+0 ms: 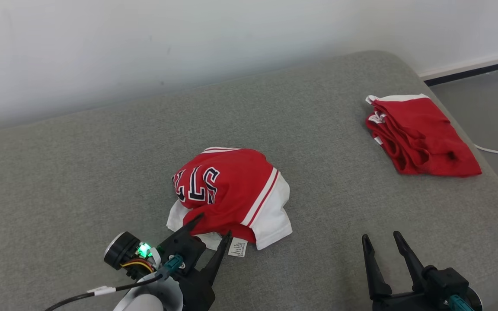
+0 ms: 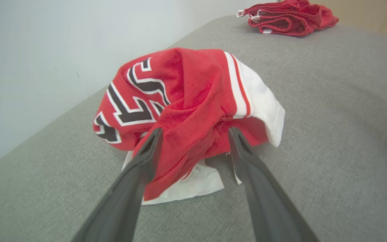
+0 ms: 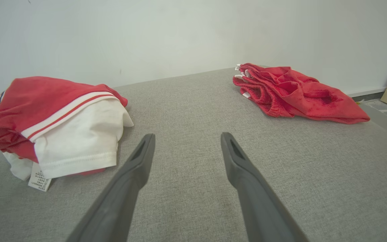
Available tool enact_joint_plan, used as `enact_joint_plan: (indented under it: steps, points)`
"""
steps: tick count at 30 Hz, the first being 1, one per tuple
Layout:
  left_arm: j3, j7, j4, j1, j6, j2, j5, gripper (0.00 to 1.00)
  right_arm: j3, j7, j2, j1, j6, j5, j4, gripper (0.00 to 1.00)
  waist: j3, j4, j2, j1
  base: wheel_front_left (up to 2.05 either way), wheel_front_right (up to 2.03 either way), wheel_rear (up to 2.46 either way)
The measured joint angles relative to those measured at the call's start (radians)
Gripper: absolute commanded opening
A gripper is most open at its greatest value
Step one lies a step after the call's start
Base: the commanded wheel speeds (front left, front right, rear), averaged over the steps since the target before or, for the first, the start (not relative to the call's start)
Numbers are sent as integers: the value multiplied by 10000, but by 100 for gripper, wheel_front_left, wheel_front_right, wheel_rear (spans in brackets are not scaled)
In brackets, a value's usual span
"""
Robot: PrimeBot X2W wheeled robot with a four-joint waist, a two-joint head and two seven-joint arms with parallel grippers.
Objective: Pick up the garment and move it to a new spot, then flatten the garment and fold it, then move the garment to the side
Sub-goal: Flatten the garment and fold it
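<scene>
Red terry-looking cloth with white panels: that's the garment, bunched into a soft domed lump about dead centre of the grey woven cushion. It's too crumpled to have a real long axis, more of a round heap, though the red-and-white stripe on it runs roughly 1 o'clock to 7 o'clock in the head view. What matters for the pick is that the left gripper is right at the heap's 7 o'clock edge with the cloth straight ahead at 12. In the left wrist view its fingers are spread wide with a hanging red fold sitting between them, nothing pinched yet, and I can't tell if the tips actually touch the fabric. The right gripper is also spread wide over bare cushion, with the heap off at its 10 o'clock and well apart, so the left arm is clearly nearer. I reckon closing on that fold is the next step. There's a white label poking out at the near edge, and another red garment lies folded-ish out at 2 o'clock.
</scene>
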Motion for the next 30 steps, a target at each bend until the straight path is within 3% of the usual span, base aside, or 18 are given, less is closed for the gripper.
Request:
enact_joint_plan:
  steps: [11,12,13,14,21,30]
  points:
    - [-244,13,1097,-853,255,-372,119,100,109,-90,54,-143,0,46,136,100,284,-581,1,1,0,0,0]
    - [-274,12,1208,-939,257,-437,125,95,117,-96,56,-149,0,46,151,100,276,-581,1,1,0,0,0]
    - [-280,-40,1315,-1011,301,-500,140,41,121,-102,58,-158,0,46,167,100,263,-579,0,0,0,0,0]
    - [-303,-75,1425,-1097,326,-546,173,0,134,-104,59,-171,0,46,178,100,248,-577,-1,0,0,0,0]
    - [-222,-324,2054,-1764,485,-1087,-10,0,194,-136,86,-234,0,71,221,100,193,-556,-1,0,0,0,0]
    - [-297,-1396,1546,-3932,324,-1827,-945,0,197,-169,94,-353,0,71,288,100,164,-451,-1,0,0,0,0]
